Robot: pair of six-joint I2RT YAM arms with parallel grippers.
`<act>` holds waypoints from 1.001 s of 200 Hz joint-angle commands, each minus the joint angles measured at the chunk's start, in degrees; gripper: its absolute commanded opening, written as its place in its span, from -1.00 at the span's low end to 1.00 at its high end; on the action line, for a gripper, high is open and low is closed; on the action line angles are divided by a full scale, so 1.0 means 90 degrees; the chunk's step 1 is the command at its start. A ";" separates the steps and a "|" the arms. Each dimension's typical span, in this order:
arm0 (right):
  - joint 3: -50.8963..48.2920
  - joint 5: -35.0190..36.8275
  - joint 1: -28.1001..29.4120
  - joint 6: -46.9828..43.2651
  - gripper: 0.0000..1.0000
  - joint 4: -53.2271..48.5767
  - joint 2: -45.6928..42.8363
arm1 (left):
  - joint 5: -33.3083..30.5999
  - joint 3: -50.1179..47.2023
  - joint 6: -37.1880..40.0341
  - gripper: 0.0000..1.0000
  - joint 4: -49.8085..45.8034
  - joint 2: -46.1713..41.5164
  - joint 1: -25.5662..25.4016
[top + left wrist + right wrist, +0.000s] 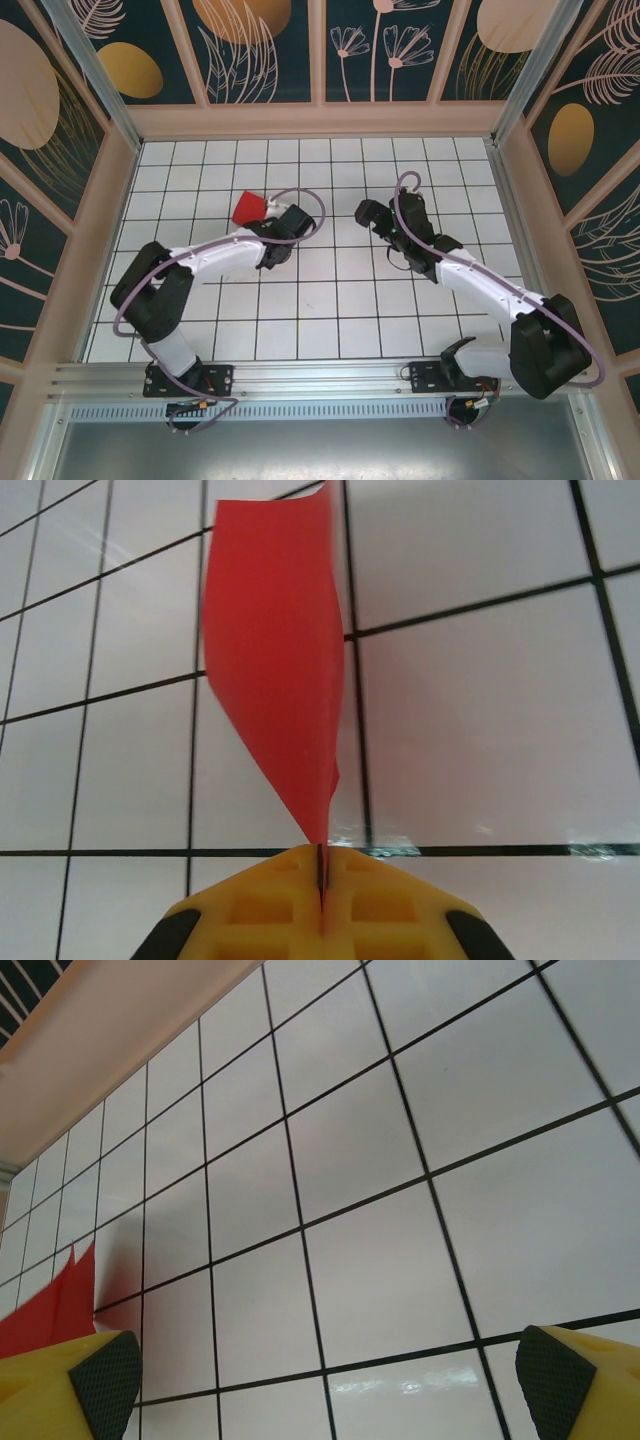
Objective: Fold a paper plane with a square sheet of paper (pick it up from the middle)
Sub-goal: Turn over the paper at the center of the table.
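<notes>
**Paper plane (275, 670) pinched by the left gripper (322, 875), the right one wide open beside it**

Start at the left gripper. Its two yellow fingers (260, 910) are squeezed tight together, and the thin pointed end of the red paper is caught right between them. From that pinch the paper runs straight out ahead of the gripper and gets wider the further it goes. The far end is broad and curls a little. So its long way points away from the fingers, not across them. It stands on edge above the white tiled table (480, 730), and I can't tell if the far end touches the tiles.

Now the right gripper (330, 1375). Its black pads (105, 1380) are spread far apart with nothing between them. From there the red paper (40, 1310) lies off to its left side, just past the left pad and not touching it.

From above, the two grippers face each other over a gap of tiles. The left arm is the one holding the paper. I think the right one would have to reach across to its left to help.
</notes>
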 commanded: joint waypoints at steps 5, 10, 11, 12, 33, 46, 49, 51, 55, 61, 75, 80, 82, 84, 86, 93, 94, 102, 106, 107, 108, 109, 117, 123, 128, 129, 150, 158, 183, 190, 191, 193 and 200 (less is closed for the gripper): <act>-0.0215 0.0157 -0.0213 0.0250 0.98 -0.0144 -0.0295 | -0.0108 0.0254 0.0106 -0.86 0.0040 0.0565 -0.0482; -0.0230 0.0145 -0.0222 0.0267 0.97 -0.0161 -0.0296 | 0.0013 0.0255 0.0131 -0.85 0.0121 0.0635 -0.0552; -0.0226 0.0145 -0.0224 0.0275 0.97 -0.0163 -0.0303 | 0.0037 0.0252 0.0130 -0.85 0.0136 0.0642 -0.0569; -0.0229 0.0140 -0.0230 0.0279 0.97 -0.0170 -0.0297 | 0.0068 0.0256 0.0134 -0.85 0.0154 0.0655 -0.0577; -0.0241 0.0126 -0.0273 0.0370 0.96 -0.0298 -0.0286 | 0.0669 0.0160 0.0210 -0.81 0.0538 0.0755 -0.0783; -0.0250 0.0135 -0.0290 0.0428 0.96 -0.0341 -0.0301 | 0.1047 0.0075 0.0245 -0.76 0.0713 0.0739 -0.0849; -0.0251 0.0126 -0.0291 0.0439 0.96 -0.0343 -0.0301 | 0.1119 0.0050 0.0231 -0.74 0.0738 0.0724 -0.0853; -0.0256 0.0120 -0.0288 0.0439 0.96 -0.0337 -0.0296 | 0.1167 0.0034 0.0230 -0.73 0.0758 0.0714 -0.0860; -0.0261 0.0108 -0.0293 0.0439 0.95 -0.0337 -0.0293 | 0.1271 0.0004 0.0215 -0.71 0.0796 0.0689 -0.0864; -0.0262 0.0075 -0.0289 0.0444 0.95 -0.0326 -0.0285 | 0.1377 -0.0062 0.0188 -0.64 0.0841 0.0625 -0.0867; -0.0262 -0.0006 -0.0298 0.0418 0.95 -0.0315 -0.0253 | 0.1611 -0.0195 0.0113 -0.44 0.0934 0.0380 -0.0860; -0.0269 -0.0043 -0.0297 0.0402 0.95 -0.0298 -0.0244 | 0.1704 -0.0241 0.0091 -0.32 0.0982 0.0269 -0.0864; -0.0268 -0.0066 -0.0296 0.0393 0.95 -0.0294 -0.0234 | 0.1748 -0.0273 0.0080 -0.27 0.1002 0.0209 -0.0860; -0.0265 -0.0089 -0.0299 0.0386 0.95 -0.0279 -0.0226 | 0.1796 -0.0296 0.0070 -0.21 0.1021 0.0150 -0.0860; -0.0267 -0.0109 -0.0302 0.0380 0.95 -0.0267 -0.0224 | 0.1834 -0.0311 0.0062 -0.16 0.1033 0.0092 -0.0862; -0.0270 -0.0201 -0.0299 0.0361 0.95 -0.0210 -0.0193 | 0.2005 -0.0375 0.0040 0.02 0.1091 -0.0098 -0.0858; -0.0270 -0.0209 -0.0301 0.0351 0.95 -0.0198 -0.0188 | 0.2029 -0.0385 0.0035 0.03 0.1100 -0.0111 -0.0854; -0.0271 -0.0330 -0.0301 0.0336 0.94 -0.0129 -0.0149 | 0.2191 -0.0449 0.0014 0.17 0.1154 -0.0394 -0.0857; -0.0271 -0.0409 -0.0300 0.0327 0.94 -0.0095 -0.0130 | 0.2250 -0.0476 -0.0002 0.24 0.1175 -0.0491 -0.0859; -0.0271 -0.0425 -0.0297 0.0320 0.94 -0.0082 -0.0127 | 0.2264 -0.0489 -0.0005 0.25 0.1181 -0.0517 -0.0859; -0.0271 -0.0453 -0.0300 0.0321 0.94 -0.0070 -0.0117 | 0.2275 -0.0500 -0.0012 0.27 0.1184 -0.0530 -0.0859; -0.0271 -0.0476 -0.0302 0.0317 0.94 -0.0064 -0.0111 | 0.2291 -0.0506 -0.0015 0.28 0.1186 -0.0546 -0.0854; -0.0272 -0.0664 -0.0298 0.0279 0.94 0.0047 -0.0037 | 0.2351 -0.0554 -0.0054 0.40 0.1215 -0.0744 -0.0859; -0.0262 -0.0857 -0.0300 0.0281 0.93 0.0118 0.0027 | 0.2373 -0.0593 -0.0089 0.47 0.1240 -0.0871 -0.0844; -0.0262 -0.1007 -0.0302 0.0283 0.92 0.0182 0.0085 | 0.2389 -0.0634 -0.0113 0.53 0.1262 -0.0963 -0.0848; -0.0266 -0.1027 -0.0298 0.0283 0.92 0.0198 0.0097 | 0.2397 -0.0641 -0.0119 0.54 0.1268 -0.0987 -0.0844; -0.0205 -0.1478 -0.0279 0.0350 0.89 0.0324 0.0405 | 0.2607 -0.0868 -0.0272 0.72 0.1448 -0.1358 -0.0712; -0.0152 -0.1650 -0.0266 0.0325 0.88 0.0358 0.0545 | 0.2717 -0.0960 -0.0364 0.75 0.1555 -0.1484 -0.0608; 0.0128 -0.1970 -0.0082 0.0221 0.86 0.0288 0.1031 | 0.3303 -0.1272 -0.0876 0.71 0.2027 -0.1641 -0.0046; 0.0246 -0.2010 -0.0002 0.0172 0.86 0.0233 0.1191 | 0.3464 -0.1337 -0.1024 0.66 0.2159 -0.1631 0.0127; 0.0261 -0.2017 0.0013 0.0169 0.85 0.0224 0.1222 | 0.3481 -0.1354 -0.1043 0.66 0.2176 -0.1629 0.0152; 0.0299 -0.2029 0.0042 0.0145 0.85 0.0207 0.1269 | 0.3508 -0.1379 -0.1073 0.64 0.2208 -0.1620 0.0189; 0.0441 -0.2051 0.0135 0.0088 0.84 0.0142 0.1449 | 0.3585 -0.1425 -0.1192 0.56 0.2330 -0.1573 0.0332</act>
